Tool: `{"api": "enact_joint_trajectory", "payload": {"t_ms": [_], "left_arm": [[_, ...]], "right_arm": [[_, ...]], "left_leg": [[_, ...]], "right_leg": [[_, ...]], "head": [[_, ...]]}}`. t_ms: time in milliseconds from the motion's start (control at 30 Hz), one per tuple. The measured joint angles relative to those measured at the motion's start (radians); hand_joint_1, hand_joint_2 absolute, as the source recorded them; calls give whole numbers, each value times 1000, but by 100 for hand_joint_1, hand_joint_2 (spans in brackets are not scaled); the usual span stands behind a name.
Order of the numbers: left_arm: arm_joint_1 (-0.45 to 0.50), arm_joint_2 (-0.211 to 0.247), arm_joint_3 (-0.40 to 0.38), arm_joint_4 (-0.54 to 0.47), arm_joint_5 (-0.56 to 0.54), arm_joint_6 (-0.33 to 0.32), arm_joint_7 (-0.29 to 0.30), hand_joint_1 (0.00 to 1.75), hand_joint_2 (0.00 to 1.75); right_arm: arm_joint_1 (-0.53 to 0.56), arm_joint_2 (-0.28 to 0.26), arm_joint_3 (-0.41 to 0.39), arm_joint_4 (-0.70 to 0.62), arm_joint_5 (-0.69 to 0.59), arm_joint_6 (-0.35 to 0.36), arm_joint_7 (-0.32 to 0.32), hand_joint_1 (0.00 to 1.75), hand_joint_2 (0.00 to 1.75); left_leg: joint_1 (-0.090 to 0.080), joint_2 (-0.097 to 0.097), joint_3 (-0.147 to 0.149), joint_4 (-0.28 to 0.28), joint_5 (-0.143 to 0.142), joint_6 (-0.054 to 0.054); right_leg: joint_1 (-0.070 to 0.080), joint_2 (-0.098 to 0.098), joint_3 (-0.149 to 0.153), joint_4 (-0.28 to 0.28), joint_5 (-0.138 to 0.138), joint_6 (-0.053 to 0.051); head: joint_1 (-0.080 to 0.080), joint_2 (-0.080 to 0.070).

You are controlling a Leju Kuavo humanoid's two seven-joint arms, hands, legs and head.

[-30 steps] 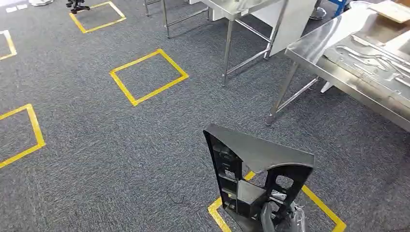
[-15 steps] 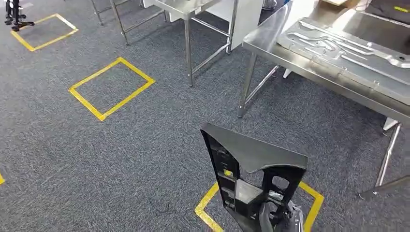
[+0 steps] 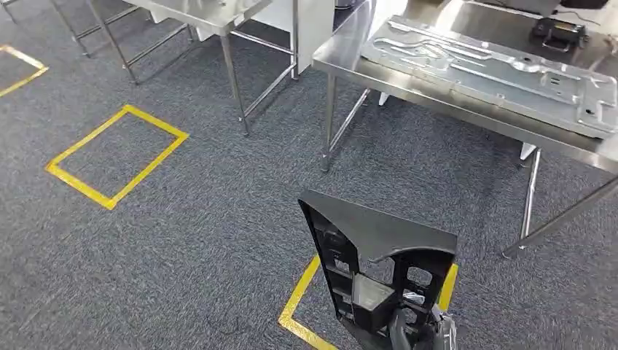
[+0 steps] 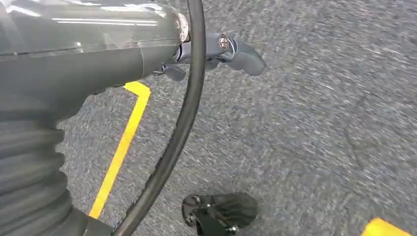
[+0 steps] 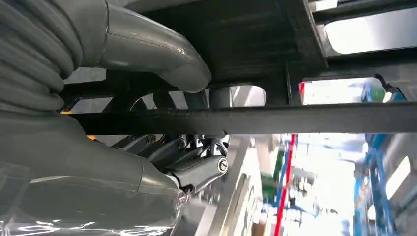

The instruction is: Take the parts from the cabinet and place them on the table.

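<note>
A large black plastic part [image 3: 379, 233], wedge-shaped with cut-out windows, stands upright in front of me above the carpet. My right hand [image 3: 421, 332] grips it at its lower end. In the right wrist view the thumb [image 5: 157, 54] wraps over a black bar of the part [image 5: 275, 120] and the darker fingers [image 5: 196, 169] curl under it. My left hand [image 4: 216, 51] hangs above the grey carpet with its fingers stretched out and nothing in them. The steel table [image 3: 437, 98] stands ahead to the right, at some distance from the part.
A long silver pressed-metal panel [image 3: 495, 73] lies on the steel table, with a small black device [image 3: 557, 33] behind it. A second steel table [image 3: 211, 14] stands at the back left. Yellow tape squares [image 3: 116, 157] mark the grey carpet, one [image 3: 299, 302] under the part.
The whole view has swung: the steel table and its panel now sit closer and more central, and the floor squares have slid left. The black part stays in my right hand.
</note>
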Motion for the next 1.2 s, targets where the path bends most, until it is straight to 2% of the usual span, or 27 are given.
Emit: {"api": "enact_joint_trajectory", "payload": {"t_ms": [67,100,133,167,233,267,300,333,367,400,433,467,567,600,633,667,733,767,800,833,900,933,967,1067,1100,1133,1200], "left_arm": [[-4,-3,5,0,1,0,-3,0,175],[-7,-4,5,0,1,0,-4,0,175],[-7,-4,6,0,1,0,-4,0,175],[-7,-6,7,0,2,0,-5,0,175],[1,-8,16,0,24,5,-4,0,175],[4,-8,24,0,42,9,-4,0,175],[5,-10,37,0,59,14,-3,0,175],[4,-11,45,0,75,19,-3,0,175],[1,-13,56,0,90,21,-3,0,175],[-2,-14,68,0,103,23,-4,0,175],[-1,-15,79,0,114,25,-4,0,175],[-5,-18,89,0,123,26,-3,0,175],[-19,-24,109,0,132,32,2,0,175],[-21,-30,110,0,132,32,2,0,175],[-22,-34,112,0,132,34,2,0,175],[-21,-34,113,0,130,35,3,0,175],[-15,-36,114,0,125,35,5,0,175],[-14,-36,114,0,120,35,6,0,175],[-14,-36,114,0,118,35,6,0,175],[-14,-36,114,0,115,35,8,0,175],[-16,-39,114,0,106,34,12,0,175],[-17,-40,113,0,104,33,12,0,175],[-17,-44,112,0,99,29,12,0,175],[-17,-45,111,0,95,22,12,0,175],[-20,-45,109,0,91,22,12,0,175],[-18,-45,107,0,87,22,12,0,175],[-19,-45,105,0,81,19,11,0,175]], "right_arm": [[5,0,0,-2,0,-3,0,175,175],[7,0,0,-4,0,-6,1,175,175],[11,0,0,-6,0,-8,0,175,175],[10,0,1,-8,0,-9,1,175,175],[10,2,3,-8,1,-9,2,175,175],[12,2,3,-8,1,-10,3,175,175],[14,2,3,-8,1,-13,3,175,175],[16,2,3,-8,1,-13,4,175,175],[17,2,3,-9,1,-15,5,175,175],[18,2,4,-11,2,-15,8,175,175],[16,2,5,-14,7,-19,14,175,175],[13,3,7,-15,20,-31,24,175,175],[14,3,10,-16,69,-76,50,175,175],[14,3,10,-16,78,-85,55,175,175],[15,3,12,-16,84,-93,58,175,175],[12,2,16,-16,90,-101,60,175,175],[7,2,23,-16,95,-111,67,175,175],[7,2,25,-16,98,-117,69,175,175],[8,1,26,-15,100,-121,71,175,175],[8,0,27,-15,103,-123,72,175,175],[8,-3,32,-15,106,-128,74,175,175],[8,-3,36,-15,107,-134,75,175,175],[6,-4,38,-15,107,-139,78,175,175],[9,-6,42,-16,108,-153,84,175,175],[9,-7,42,-16,109,-157,85,175,175],[11,-8,43,-16,109,-160,87,175,175],[9,-10,50,-16,111,-174,89,175,175]], "left_leg": [[-1,29,17,-8,-4,-9],[-1,35,23,-8,-11,-18],[4,-17,19,13,-29,-24],[4,-59,-7,68,-65,-25],[5,-98,-88,233,-137,-23],[5,-106,-122,290,-146,-22],[5,-108,-132,294,-130,-20],[5,-111,-123,254,-88,-17],[5,-117,-99,185,-37,-13],[5,-136,-71,105,12,-9],[7,-170,-52,49,29,-3],[7,-171,-48,22,24,-1],[-1,-166,-51,28,24,15],[8,-160,-47,16,32,25],[8,-155,-44,12,35,30],[8,-151,-44,12,37,34],[5,-136,-46,12,36,39],[4,-130,-47,12,36,39],[4,-125,-46,12,35,39],[4,-122,-45,12,34,37],[4,-119,-39,12,31,33],[4,-118,-36,12,29,30],[-1,-117,-37,13,23,23],[3,-115,-33,3,16,6],[-3,-112,-25,-1,11,-2],[3,-112,-22,15,9,-5],[2,-114,-80,131,-51,-8]], "right_leg": [[3,26,-3,-1,-3,-8],[-6,44,4,-11,3,-16],[-11,54,6,-14,6,-20],[-12,66,6,-14,5,-24],[-9,96,7,-13,5,-32],[-7,115,7,-11,4,-33],[-6,133,8,-9,3,-34],[-6,150,10,-8,2,-32],[-6,166,13,-6,0,-30],[-7,179,16,-4,-1,-28],[-8,183,13,-3,-3,-26],[0,196,9,8,-5,-21],[-9,209,4,-3,2,-1],[-6,212,3,0,0,4],[-5,167,-2,19,-15,8],[-5,129,-24,65,-48,14],[-11,104,-98,218,-125,23],[-13,102,-127,276,-142,26],[-15,100,-138,294,-136,27],[-16,99,-122,262,-105,26],[-15,98,-38,101,-20,18],[-12,96,9,16,7,9],[-3,92,17,-8,-13,3],[1,95,17,-11,-17,-11],[-6,97,26,-23,-14,-18],[-12,97,38,-32,-9,-21],[-13,96,49,-34,-17,-33]], "head": [[0,0],[0,0],[0,0],[-1,0],[-1,0],[-1,0],[-1,0],[-1,0],[-1,0],[-1,0],[-1,0],[-1,0],[-1,0],[-1,0],[0,0],[-1,0],[-1,0],[0,0],[0,0],[0,0],[0,0],[0,0],[0,0],[0,0],[-1,0],[0,0],[-1,0]]}}
